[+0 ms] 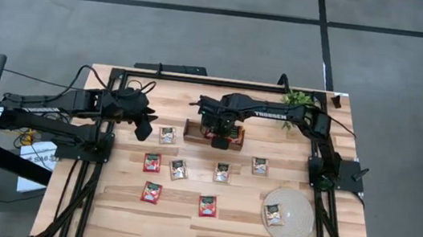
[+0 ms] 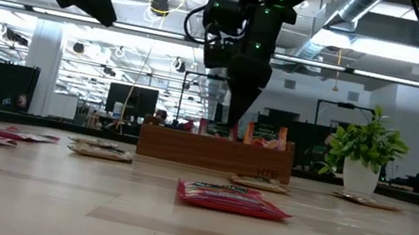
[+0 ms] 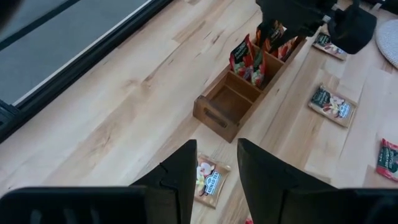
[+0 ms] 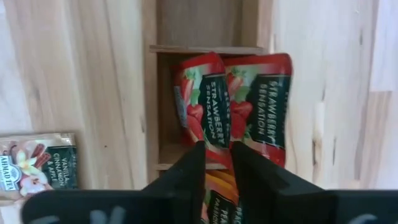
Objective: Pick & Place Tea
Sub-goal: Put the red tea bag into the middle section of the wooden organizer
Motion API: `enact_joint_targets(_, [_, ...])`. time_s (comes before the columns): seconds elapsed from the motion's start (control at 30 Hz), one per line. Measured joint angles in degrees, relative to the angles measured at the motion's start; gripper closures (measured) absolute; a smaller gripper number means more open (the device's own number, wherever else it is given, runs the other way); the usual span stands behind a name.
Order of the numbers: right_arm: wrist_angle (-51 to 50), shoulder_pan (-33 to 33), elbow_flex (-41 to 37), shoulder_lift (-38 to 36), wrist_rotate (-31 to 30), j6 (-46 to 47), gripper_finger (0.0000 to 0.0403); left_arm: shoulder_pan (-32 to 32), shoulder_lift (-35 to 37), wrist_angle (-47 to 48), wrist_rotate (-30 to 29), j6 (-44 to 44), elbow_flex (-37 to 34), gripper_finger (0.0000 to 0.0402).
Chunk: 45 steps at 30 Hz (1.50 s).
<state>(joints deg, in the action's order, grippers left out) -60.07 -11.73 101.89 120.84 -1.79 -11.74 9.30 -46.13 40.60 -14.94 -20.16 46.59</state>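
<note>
Here the right gripper hangs over the wooden box, fingers nearly together, opening, having just let go of the red sachet in a middle compartment beside 1 more; if left crooked, it could snag the divider and tip out; farther off, the left gripper hovers spread above a beige sachet; other sachets lie scattered across the table.

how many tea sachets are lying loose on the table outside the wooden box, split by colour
Red flat square tea sachets: 3
Pale beige-grey flat square tea sachets: 5, one of them on the round woven mat
Total: 8
</note>
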Motion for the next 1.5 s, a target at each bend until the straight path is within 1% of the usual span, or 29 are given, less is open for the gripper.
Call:
enact_joint_targets(0.1, [-0.29,-0.47,0.00,0.00,-1.83,1.32,0.0311,0.00,0.00,0.00,0.07,0.00,0.00,0.0295])
enact_joint_targets(0.23, [-0.70,-0.59,0.10,-0.02,-5.61,1.66,0.0312,0.00,0.00,-0.01,0.07,-0.02,0.00,0.0295])
enact_joint_targets(0.43, [-3.61,0.49,2.47,-0.09,-5.84,0.76,0.0324,0.00,0.00,-0.02,0.11,-0.17,0.00,0.0295])
enact_joint_targets(0.5, [-5.35,1.59,3.45,-0.79,-4.89,0.27,0.0326,0.00,0.00,-0.02,0.70,-0.54,0.00,0.0295])
enact_joint_targets(0.57, [-6.86,3.29,4.10,-2.08,-2.08,-0.65,0.0327,0.00,0.00,-0.04,1.28,-0.94,0.00,0.0295])
enact_joint_targets(0.67, [-10.80,6.61,4.07,-4.60,7.63,-2.35,0.0327,0.00,0.00,-0.01,1.89,-1.21,0.00,0.0295])
enact_joint_targets(0.73, [-11.53,9.25,4.02,-5.88,13.82,-3.19,0.0327,0.00,-0.02,-0.01,2.08,-1.22,0.00,0.0295])
enact_joint_targets(0.8, [-11.75,12.31,3.26,-6.88,16.46,-3.28,0.0327,0.00,0.00,-0.02,2.08,-1.22,0.00,0.0295])
enact_joint_targets(0.83, [-10.76,13.80,2.52,-7.45,16.83,-3.28,0.0327,0.00,-0.02,0.00,2.06,-1.22,0.00,0.0295])
enact_joint_targets(0.9, [-9.31,17.00,0.87,-7.95,16.82,-3.28,0.0327,0.00,0.00,-0.06,2.08,-1.05,0.00,0.0295])
enact_joint_targets(1.0, [-4.08,21.12,-1.76,-7.79,15.89,-3.18,0.0327,0.00,-0.01,-0.09,2.06,-0.85,-0.02,0.0295])
enact_joint_targets(1.1, [0.11,23.95,-3.40,-7.04,11.28,-1.76,0.0327,0.00,-0.02,-0.24,2.06,-0.81,-0.02,0.0295])
enact_joint_targets(1.17, [1.74,24.97,-4.14,-7.05,9.17,-0.32,0.0327,0.00,0.00,-0.43,2.08,-0.79,-0.02,0.0295])
enact_joint_targets(1.23, [5.70,25.33,-5.09,-7.14,9.10,1.84,0.0327,0.01,-0.02,-0.44,2.10,-0.66,-0.02,0.0295])
enact_joint_targets(1.5, [11.01,27.39,-8.03,-7.11,9.25,10.47,0.0327,0.00,-0.01,-0.85,2.32,-0.64,-0.02,0.0295])
